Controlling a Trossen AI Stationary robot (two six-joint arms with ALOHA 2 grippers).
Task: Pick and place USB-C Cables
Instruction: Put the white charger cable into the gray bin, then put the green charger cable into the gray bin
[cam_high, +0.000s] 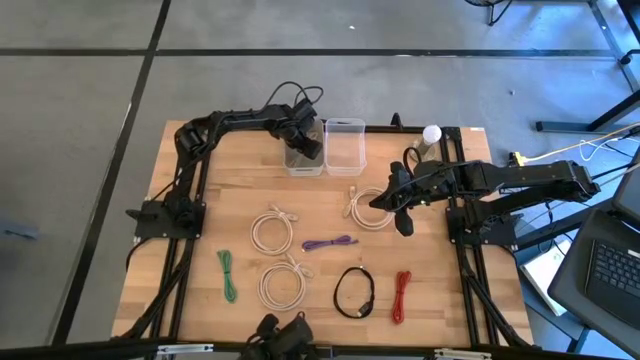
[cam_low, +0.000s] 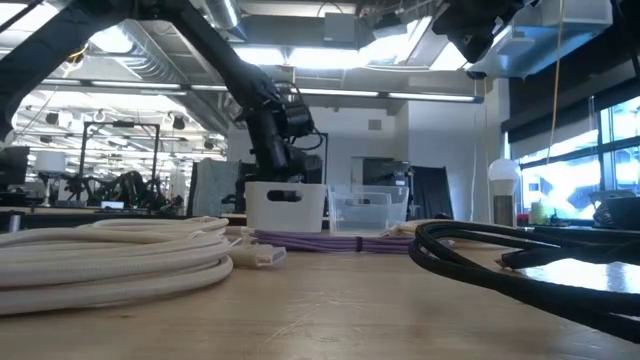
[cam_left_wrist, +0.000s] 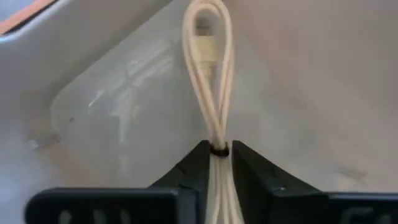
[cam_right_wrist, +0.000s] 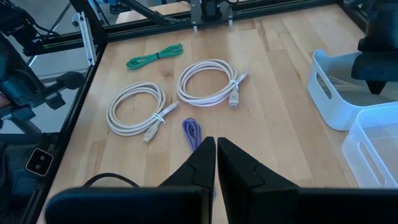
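Note:
My left gripper (cam_high: 303, 140) (cam_left_wrist: 217, 155) stands over the white bin (cam_high: 303, 163) at the table's far edge, shut on a beige folded cable bundle (cam_left_wrist: 209, 68). My right gripper (cam_right_wrist: 216, 152) (cam_high: 397, 208) hangs shut and raised over the table's right half, above the right cream coil (cam_high: 368, 208), touching nothing. Two more cream coils (cam_high: 272, 230) (cam_high: 284, 283), a purple bundle (cam_high: 330, 243), a green one (cam_high: 228, 275), a black coil (cam_high: 354, 292) and a red bundle (cam_high: 401, 296) lie flat on the wood. My left gripper pinches the beige bundle between its two fingers, right at the dark tie band (cam_left_wrist: 217, 149). The fingers come from above, pointing down into the white bin. The bundle's looped end (cam_left_wrist: 208, 25) sticks out past the fingertips toward the bin's floor; whether it touches there I cannot tell.
A clear bin (cam_high: 344, 145) stands right of the white bin. A white ball-topped object (cam_high: 431, 135) sits at the far right edge. Black frame rails (cam_high: 470, 260) run along both sides of the table. Bare wood lies between the bins and the coils.

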